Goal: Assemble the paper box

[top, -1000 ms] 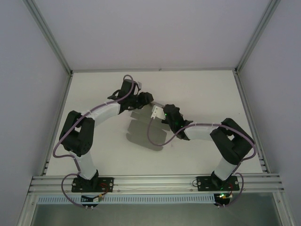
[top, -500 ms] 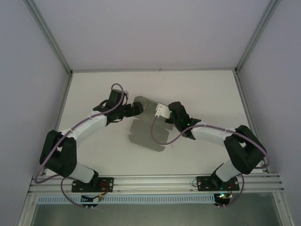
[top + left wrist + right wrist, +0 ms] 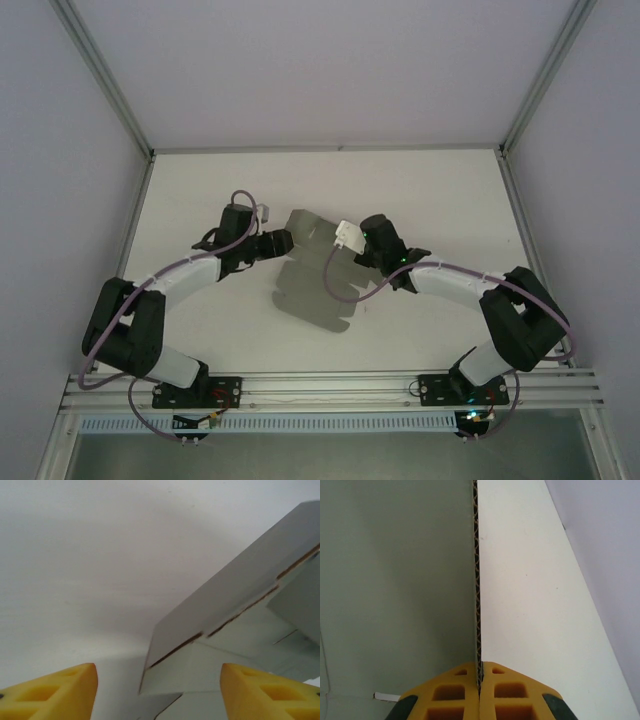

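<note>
White table (image 3: pixel 430 190) — right pincer (image 3: pixel 480 680) clamped on paper box (image 3: pixel 308 228) edge; left pincer (image 3: pixel 159 686) spread wide.

Left gripper (image 3: pixel 283 243) backed off leftward from paper box (image 3: pixel 308 229) since 1 s ago. Left arm drew back from farther reach, elbow swung outward. More of sheet's grey face exposed. Right gripper (image 3: pixel 345 236) shifted slightly right; right elbow swung outward.
</note>
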Tool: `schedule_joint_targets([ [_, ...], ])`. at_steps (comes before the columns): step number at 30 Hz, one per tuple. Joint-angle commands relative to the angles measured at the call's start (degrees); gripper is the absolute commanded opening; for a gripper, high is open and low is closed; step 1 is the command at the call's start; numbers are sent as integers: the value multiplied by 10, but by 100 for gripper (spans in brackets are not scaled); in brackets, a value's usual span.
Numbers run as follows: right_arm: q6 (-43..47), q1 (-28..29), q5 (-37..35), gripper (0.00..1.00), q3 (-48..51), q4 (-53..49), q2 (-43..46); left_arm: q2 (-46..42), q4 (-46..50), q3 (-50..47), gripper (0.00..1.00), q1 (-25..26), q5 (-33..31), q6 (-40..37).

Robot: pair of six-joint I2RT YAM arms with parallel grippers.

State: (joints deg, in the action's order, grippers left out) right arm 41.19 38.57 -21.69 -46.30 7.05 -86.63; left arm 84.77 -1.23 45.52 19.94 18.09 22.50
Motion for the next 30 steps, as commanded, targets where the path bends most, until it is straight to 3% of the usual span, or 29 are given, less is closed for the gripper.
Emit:
schedule_joint_targets([
  [1, -33, -9, 23, 4, -24, -20, -9, 17, -61, -8, 56, 0, 48, -4],
  [6, -45, -16, 40, 4, -27, -32, -6, 40, -64, -8, 46, 1, 48, -9],
  [9, -49, -17, 39, 4, -30, -36, -7, 47, -65, -3, 32, 1, 42, -11],
  [22, -61, -21, 59, 4, -32, -63, 11, 67, -35, 5, 32, 0, 5, -29],
  [25, -63, -21, 61, 4, -31, -65, 12, 67, -49, 6, 24, -1, 20, -23],
  [28, -71, -22, 61, 4, -33, -67, 8, 64, -94, -3, 2, 1, 52, -17],
  [30, -81, -22, 50, 4, -37, -67, 2, 58, -115, -11, 0, 0, 57, -18],
])
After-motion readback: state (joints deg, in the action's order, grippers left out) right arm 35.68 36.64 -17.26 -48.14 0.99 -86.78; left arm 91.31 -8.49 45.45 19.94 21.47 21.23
